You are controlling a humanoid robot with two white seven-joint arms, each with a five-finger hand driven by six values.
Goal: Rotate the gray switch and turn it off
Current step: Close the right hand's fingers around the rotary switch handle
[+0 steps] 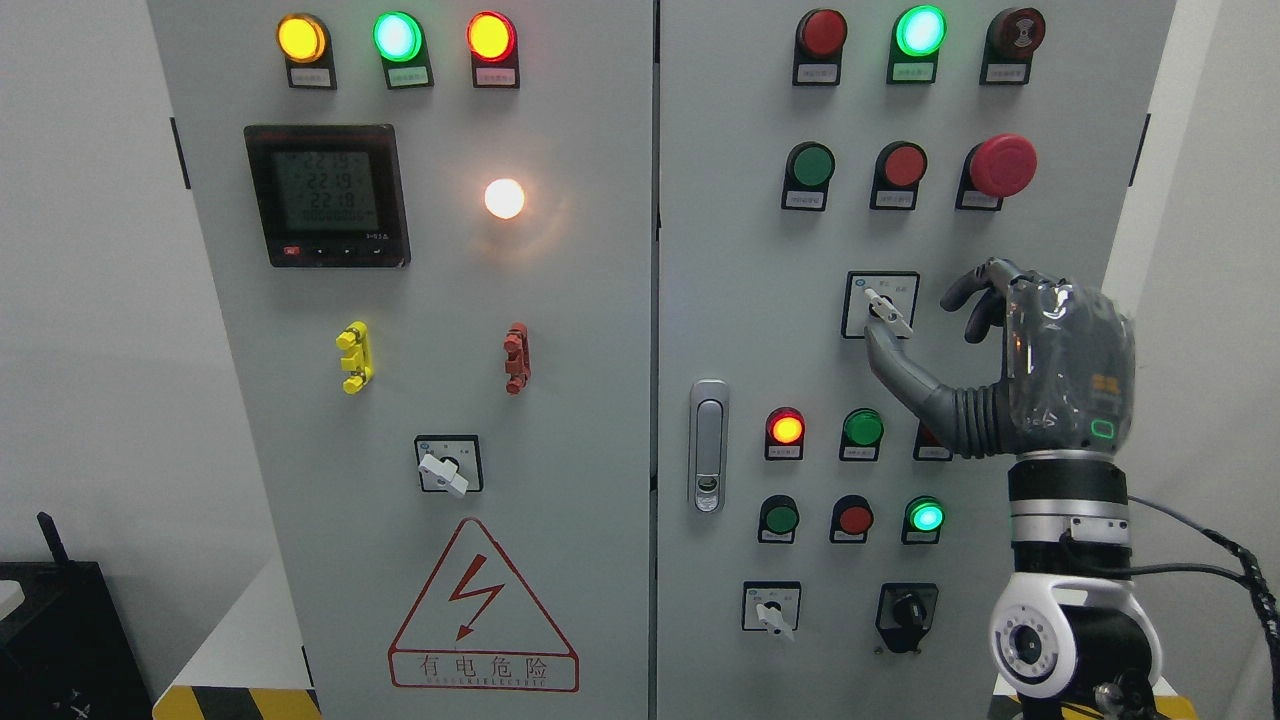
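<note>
A: Where does the gray switch (886, 311) sit?

B: On the right-hand cabinet door, in a black-framed square plate below the red mushroom button (1002, 165) and a little to its left. It is the uppermost of the gray selector switches on that door.

A: Which way does its lever lie?

B: Its long axis runs on a diagonal, upper left to lower right, across the black hub.

A: And the hand?

B: Only the right hand (1040, 360) shows, its arm rising from the lower right. It stands to the right of the switch and slightly lower. The thumb (905, 375) reaches up-left, its tip just below and left of the lever's middle; whether it touches I cannot tell. The curled index finger (965, 289) hangs to the lever's right, apart from it. The fingers are parted, clamped on nothing.

A: The left hand?

B: Not in view, so the right is the one placed for the job.

A: What does the next move turn on?

B: I judge the finger must close leftward onto the lever, opposite the thumb, bracketing that diagonal before any twist.
</note>
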